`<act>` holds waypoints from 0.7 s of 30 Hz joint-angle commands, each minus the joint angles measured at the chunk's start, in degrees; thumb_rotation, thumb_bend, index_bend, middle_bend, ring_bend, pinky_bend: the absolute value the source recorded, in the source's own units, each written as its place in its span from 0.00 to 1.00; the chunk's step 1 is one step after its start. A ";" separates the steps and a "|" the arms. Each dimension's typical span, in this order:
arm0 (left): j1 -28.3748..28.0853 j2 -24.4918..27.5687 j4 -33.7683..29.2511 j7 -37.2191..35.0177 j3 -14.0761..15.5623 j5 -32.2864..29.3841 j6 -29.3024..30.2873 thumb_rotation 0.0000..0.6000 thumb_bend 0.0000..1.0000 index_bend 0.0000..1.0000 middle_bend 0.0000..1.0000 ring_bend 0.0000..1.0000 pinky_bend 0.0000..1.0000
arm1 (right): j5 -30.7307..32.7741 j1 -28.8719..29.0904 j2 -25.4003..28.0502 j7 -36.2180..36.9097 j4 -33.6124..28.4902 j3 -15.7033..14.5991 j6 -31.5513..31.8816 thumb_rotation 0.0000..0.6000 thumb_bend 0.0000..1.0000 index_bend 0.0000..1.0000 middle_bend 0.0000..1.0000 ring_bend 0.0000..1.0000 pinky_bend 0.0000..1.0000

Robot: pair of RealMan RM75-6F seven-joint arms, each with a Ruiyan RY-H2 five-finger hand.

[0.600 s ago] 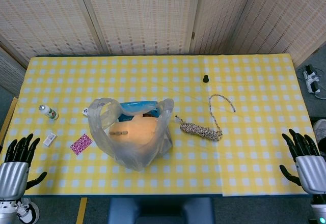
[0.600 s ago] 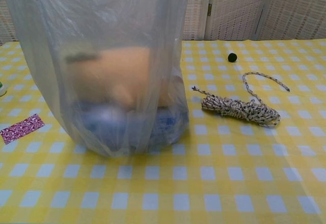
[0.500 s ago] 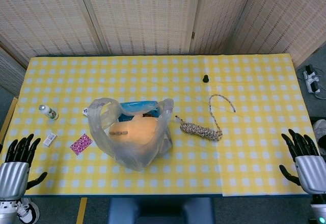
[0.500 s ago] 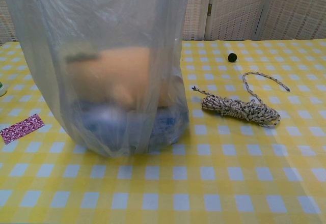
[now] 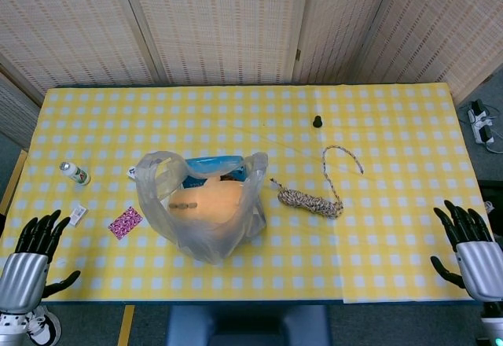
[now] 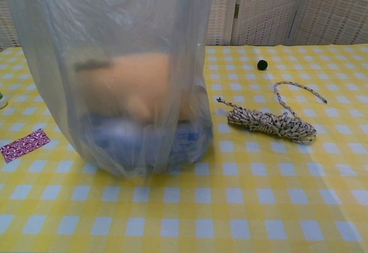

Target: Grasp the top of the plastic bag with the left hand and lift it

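Translucent plastic bag (image 5: 203,211) stands upright near the front middle of the yellow checked tablecloth (image 5: 393,126), holding what appears to be an orange soft item and a blue package. Left hand (image 5: 30,261) sits at the near left corner, fingers spread wide, holding nothing. Right hand (image 5: 471,253) sits likewise at the near right corner. Coiled speckled rope (image 5: 314,196) lies beside the bag.

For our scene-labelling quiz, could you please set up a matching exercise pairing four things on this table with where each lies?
Things:
1. plastic bag
2. rope bundle
3. small bottle
4. left hand

Places:
A. near the table's left edge, lying on its side
B. at the near left corner, open, holding nothing
C. right of the bag
D. standing at the table's middle, with things inside

Pairs: 1-D, 2-C, 3-A, 4-B
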 commanded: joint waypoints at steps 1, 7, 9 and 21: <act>-0.63 0.63 -0.06 -2.41 0.72 0.46 -1.34 1.00 0.11 0.03 0.02 0.00 0.00 | -0.02 0.03 -0.05 -0.03 -0.06 -0.02 -0.09 1.00 0.33 0.00 0.00 0.00 0.00; -6.15 6.11 -0.68 -32.11 3.38 10.70 -0.01 1.00 0.11 0.03 0.07 0.03 0.06 | 0.47 0.41 0.19 0.76 -0.07 0.14 -0.89 1.00 0.33 0.00 0.00 0.00 0.00; -9.79 10.57 -1.37 -48.42 4.61 15.14 1.65 1.00 0.11 0.03 0.11 0.07 0.12 | 0.60 0.59 0.28 1.14 0.01 0.15 -1.29 1.00 0.33 0.00 0.00 0.00 0.00; -25.23 18.53 0.25 -84.13 3.70 18.79 -0.13 1.00 0.10 0.05 0.14 0.04 0.10 | -0.25 0.57 0.86 2.64 -0.09 -0.37 -1.26 1.00 0.33 0.00 0.00 0.00 0.00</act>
